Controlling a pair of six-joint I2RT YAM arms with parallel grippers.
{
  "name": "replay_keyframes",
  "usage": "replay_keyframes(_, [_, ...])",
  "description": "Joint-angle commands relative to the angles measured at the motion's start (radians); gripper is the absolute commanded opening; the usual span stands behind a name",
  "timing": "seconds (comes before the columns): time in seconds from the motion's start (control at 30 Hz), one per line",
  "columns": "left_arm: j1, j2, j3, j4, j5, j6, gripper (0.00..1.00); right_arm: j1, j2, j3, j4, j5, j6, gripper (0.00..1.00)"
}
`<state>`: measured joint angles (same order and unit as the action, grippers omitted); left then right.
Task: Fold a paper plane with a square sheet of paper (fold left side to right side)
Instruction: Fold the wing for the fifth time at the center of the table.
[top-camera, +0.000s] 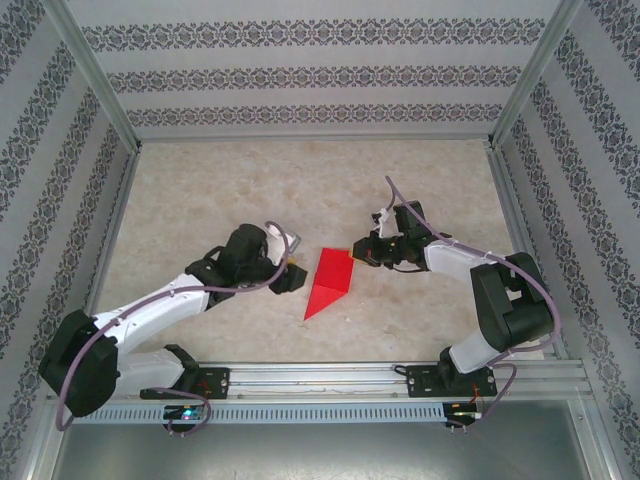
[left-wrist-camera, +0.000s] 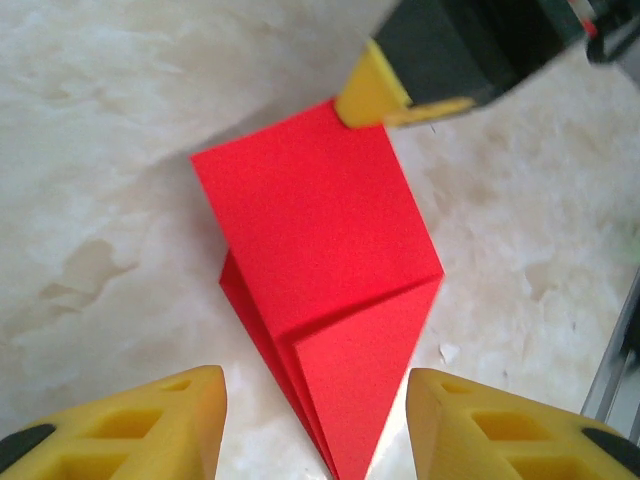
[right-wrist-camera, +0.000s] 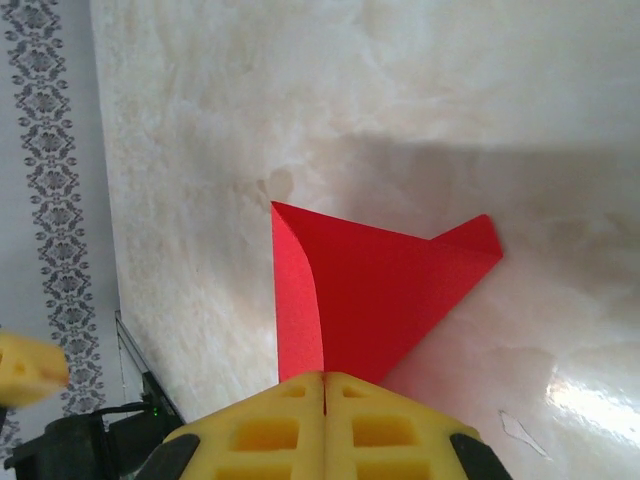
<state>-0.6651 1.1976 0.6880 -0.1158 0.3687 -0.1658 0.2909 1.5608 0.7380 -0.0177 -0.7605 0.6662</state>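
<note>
I find the sheet of paper (top-camera: 330, 283) lying near the middle of the tabletop (top-camera: 200, 190), somewhat closer to the near edge than to the far one. It is folded into a narrow pointed shape. Its sharp tip points toward the near edge and slightly left, and its broad end faces the far edge. The paper sits between the two end effectors, with the left gripper (top-camera: 290, 276) just beside its left edge and the right gripper (top-camera: 357, 252) at its far right corner. In the left wrist view I note the left gripper's yellow fingers (left-wrist-camera: 150, 425) standing about half apart. The paper's tip lies on the tabletop in the gap between them, with bare surface showing on either side, so this gripper holds nothing and I see no contact. In the same view one yellow fingertip of the right gripper meets the paper's far corner, and the top layer there sits slightly raised above the layers beneath. In the right wrist view the right gripper's fingers (right-wrist-camera: 270, 430) are pressed fully together with no gap. A strip of the red edge runs up into the seam between them, so I record this gripper as pinched onto that corner.
</note>
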Motion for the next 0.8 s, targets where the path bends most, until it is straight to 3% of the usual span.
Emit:
replay_keyframes(0.0, [-0.097, 0.002, 0.028, -0.146, -0.161, 0.06, 0.5, -0.011, 0.008, 0.035, -0.045, 0.018, 0.048, 0.0])
replay_keyframes(0.13, [-0.225, 0.044, 0.048, -0.165, -0.269, 0.054, 0.5, -0.018, 0.013, 0.038, -0.05, 0.02, 0.062, 0.01])
replay_keyframes(0.4, [-0.397, 0.209, 0.135, -0.171, -0.429, 0.052, 0.5, -0.019, 0.022, 0.041, -0.053, 0.03, 0.067, 0.01])
replay_keyframes(0.6, [-0.474, 0.333, 0.22, -0.178, -0.566, 0.049, 0.51, -0.018, 0.031, 0.043, -0.051, 0.026, 0.067, 0.01])
replay_keyframes(0.77, [-0.488, 0.412, 0.267, -0.184, -0.637, 0.049, 0.52, -0.019, 0.042, 0.046, -0.049, 0.021, 0.065, 0.01])
